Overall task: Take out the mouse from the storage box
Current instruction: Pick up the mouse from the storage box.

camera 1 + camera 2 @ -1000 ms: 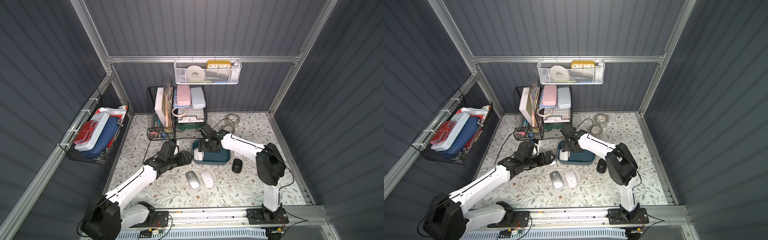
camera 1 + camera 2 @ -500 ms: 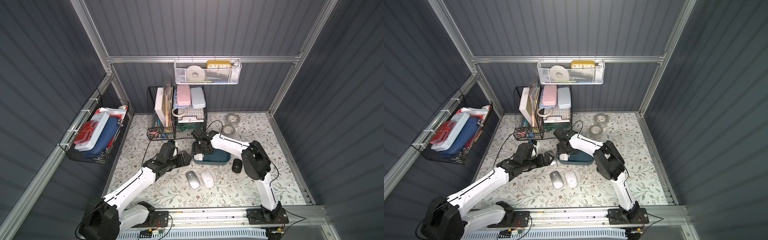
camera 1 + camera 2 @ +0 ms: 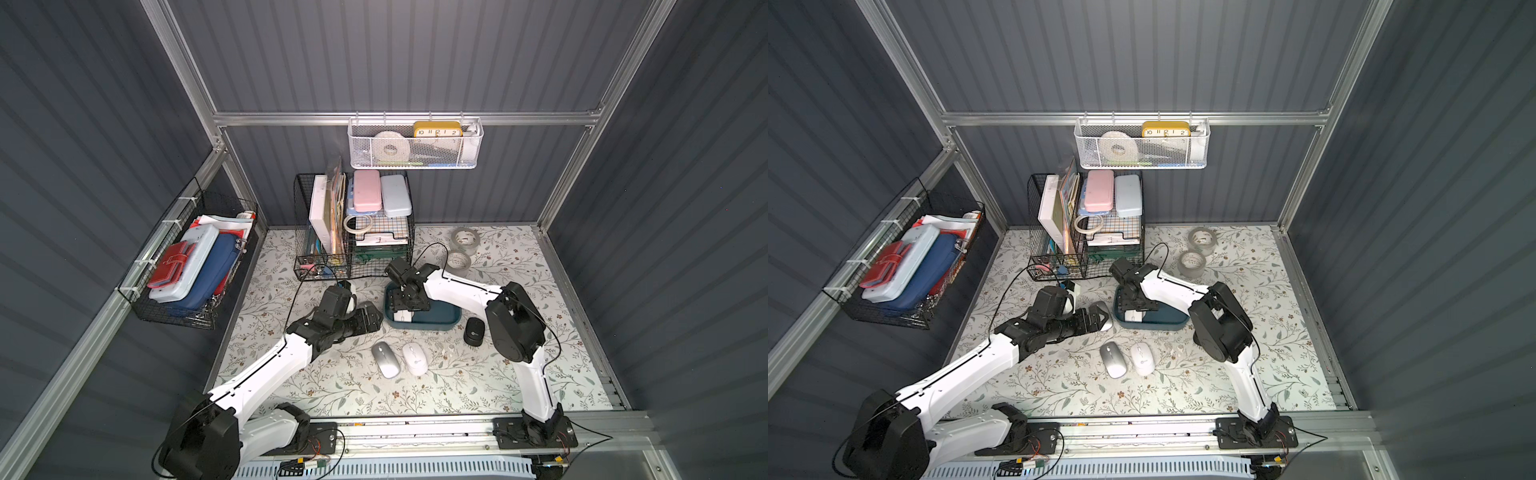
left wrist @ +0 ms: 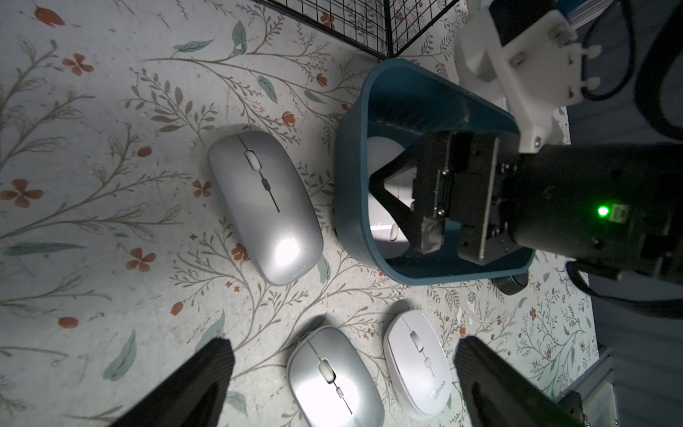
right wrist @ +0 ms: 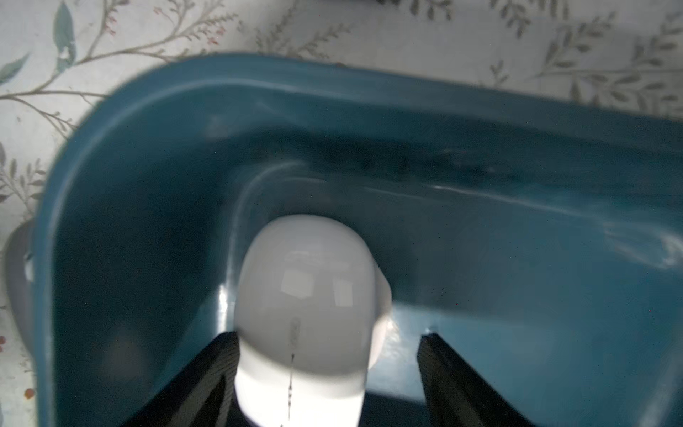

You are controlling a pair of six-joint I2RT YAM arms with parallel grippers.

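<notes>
We see the storage box (image 3: pixel 432 327) as a shallow tub of smooth dark teal plastic, rectangular with rounded corners and a thick rim, sitting on a flower-printed mat (image 3: pixel 457 386). Inside the box, at the short end nearest the left arm, lies the mouse (image 5: pixel 306 292), a glossy white plastic dome, egg-shaped, with a thin seam down its back.

The right gripper (image 5: pixel 327 347) reaches down into the box with its black fingers either side of that mouse. One finger seems to touch the mouse's flank, though the wrist view is soft there. The other finger stands clear of it, so the jaws are parted rather than clamped.

The left gripper (image 4: pixel 342 347) hovers just outside the same short end of the box, its finely ribbed fingers spread wide and holding nothing. Beside that end rests a silver mouse (image 4: pixel 264 207), flat and oval with a metallic sheen. In front of the box lie a second silver mouse (image 3: pixel 384 359) and a matte white mouse (image 3: pixel 414 359), side by side. A black mouse (image 3: pixel 473 331) sits just beside the box's far front corner.
</notes>
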